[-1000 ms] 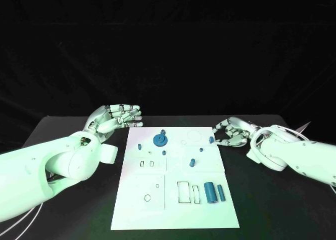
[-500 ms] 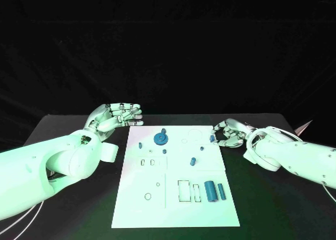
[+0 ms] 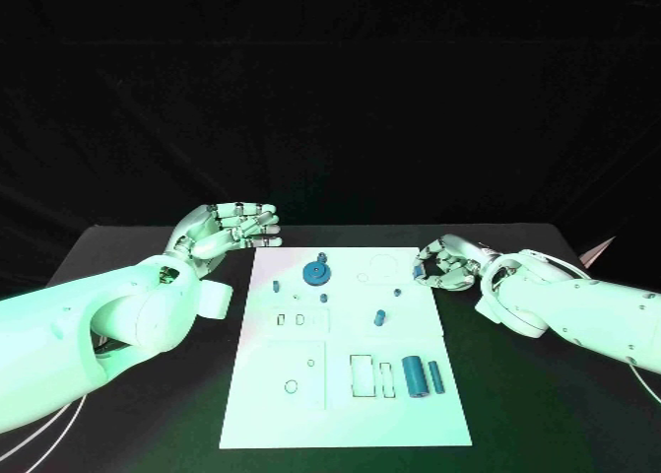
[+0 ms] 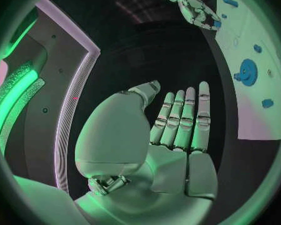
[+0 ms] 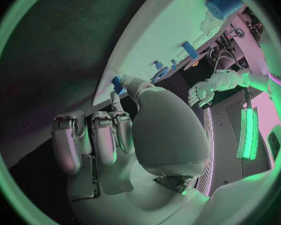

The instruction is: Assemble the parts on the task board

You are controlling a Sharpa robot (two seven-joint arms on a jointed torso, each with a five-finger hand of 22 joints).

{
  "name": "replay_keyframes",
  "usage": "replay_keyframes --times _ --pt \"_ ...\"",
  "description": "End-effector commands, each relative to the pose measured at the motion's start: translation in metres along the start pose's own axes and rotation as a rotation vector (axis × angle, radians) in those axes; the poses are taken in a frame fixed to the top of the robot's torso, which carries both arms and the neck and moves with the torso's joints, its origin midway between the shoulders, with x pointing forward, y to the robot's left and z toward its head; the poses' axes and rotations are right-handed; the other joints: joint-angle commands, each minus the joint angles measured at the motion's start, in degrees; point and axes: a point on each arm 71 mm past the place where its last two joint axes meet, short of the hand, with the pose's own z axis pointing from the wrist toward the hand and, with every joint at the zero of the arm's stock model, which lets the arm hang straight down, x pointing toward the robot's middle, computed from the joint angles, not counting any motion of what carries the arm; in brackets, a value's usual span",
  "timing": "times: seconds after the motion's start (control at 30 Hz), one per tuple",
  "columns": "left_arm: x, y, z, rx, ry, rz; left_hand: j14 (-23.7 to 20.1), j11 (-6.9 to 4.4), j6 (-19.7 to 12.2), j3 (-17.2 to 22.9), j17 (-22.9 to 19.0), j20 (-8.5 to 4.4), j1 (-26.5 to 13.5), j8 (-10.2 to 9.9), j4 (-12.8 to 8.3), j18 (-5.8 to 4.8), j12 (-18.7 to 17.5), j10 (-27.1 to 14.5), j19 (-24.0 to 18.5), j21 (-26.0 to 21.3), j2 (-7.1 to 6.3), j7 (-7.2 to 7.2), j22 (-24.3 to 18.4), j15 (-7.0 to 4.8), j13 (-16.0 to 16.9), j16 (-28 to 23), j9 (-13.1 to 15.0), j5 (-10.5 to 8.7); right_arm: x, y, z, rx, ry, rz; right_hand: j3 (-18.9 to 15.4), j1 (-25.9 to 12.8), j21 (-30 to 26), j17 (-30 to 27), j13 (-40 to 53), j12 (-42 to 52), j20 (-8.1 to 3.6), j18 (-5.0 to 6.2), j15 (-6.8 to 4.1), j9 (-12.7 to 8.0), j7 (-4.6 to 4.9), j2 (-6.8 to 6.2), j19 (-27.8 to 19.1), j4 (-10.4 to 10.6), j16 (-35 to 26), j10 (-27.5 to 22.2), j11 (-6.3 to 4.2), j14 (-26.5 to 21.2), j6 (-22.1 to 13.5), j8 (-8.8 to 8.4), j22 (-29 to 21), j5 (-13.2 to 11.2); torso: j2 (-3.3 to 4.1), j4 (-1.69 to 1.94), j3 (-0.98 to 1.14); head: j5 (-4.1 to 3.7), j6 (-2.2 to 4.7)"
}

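The white task board (image 3: 401,424) lies in the middle of the black table. My right hand (image 3: 446,261) is at the board's far right edge and pinches a small blue peg (image 3: 419,271) between thumb and fingertip; the peg (image 5: 117,83) shows at the fingertips in the right wrist view too. My left hand (image 3: 231,229) hovers off the board's far left corner, holding nothing, its fingers (image 4: 184,117) straight and side by side. A blue gear (image 3: 316,273) sits on the board's far part. Two blue cylinders (image 3: 414,376) lie near its right edge.
More small blue pegs stand on the board, one near the left edge (image 3: 275,288) and one in the middle (image 3: 378,317). Empty slots and holes (image 3: 360,377) mark the near half. Black table surface (image 3: 543,394) lies on both sides of the board.
My right hand has shifted only a little at the board's edge and its fingers have stayed closed round the small blue peg. The left hand has stayed put.
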Motion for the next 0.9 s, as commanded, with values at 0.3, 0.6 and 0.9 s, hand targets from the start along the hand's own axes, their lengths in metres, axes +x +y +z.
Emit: replay_keyframes --times 0.3,0.6,0.9 --pt "0.0016 -0.001 0.0 0.007 0.018 -0.007 -0.3 0.12 -0.4 0.0 0.1 -0.12 0.4 -0.3 -0.3 0.65 -0.3 -0.2 0.2 0.2 -0.21 1.36 -0.1 -0.06 0.0 -0.4 0.0 -0.23 0.0016 0.0013 0.0012 0.002 0.003 -0.004 0.5 -0.5 0.3 15.1 13.3 0.5 -0.49 -0.4 -0.53 0.1 -0.09 0.19 6.0 0.0 0.4 4.1 -0.2 5.9 0.5 0.47 15.1 -0.4 0.03 -0.03 0.0 0.06 -0.08" --pt "0.0013 -0.0009 0.0 0.006 0.017 -0.006 -0.3 0.12 -0.4 0.0 0.1 -0.12 0.4 -0.3 -0.3 0.65 -0.3 -0.2 0.2 0.2 -0.21 1.36 -0.1 -0.06 0.0 -0.4 0.0 -0.23 0.0014 0.0021 0.0016 0.001 -0.005 -0.004 1.9 -1.0 0.3 15.1 13.6 0.9 -1.04 -0.4 -1.13 0.6 -0.77 1.2 6.0 -0.2 0.4 4.5 -0.76 5.9 3.1 1.62 15.1 -0.3 0.02 0.0 0.02 0.07 -0.12" --pt "0.001 -0.0008 0.0 0.005 0.017 -0.006 -0.3 0.12 -0.4 0.0 0.1 -0.12 0.4 -0.3 -0.3 0.65 -0.3 -0.2 0.2 0.2 -0.21 1.36 -0.1 -0.06 0.0 -0.4 0.0 -0.23 -0.0013 0.0037 0.0016 -0.001 -0.054 -0.008 4.3 -0.8 0.3 15.1 14.0 1.4 -2.1 -0.4 -2.27 1.8 -2.24 3.58 6.0 -1.4 0.4 4.9 -2.08 5.9 5.4 3.73 15.1 -2.2 0.01 -0.05 0.07 0.04 -0.19"
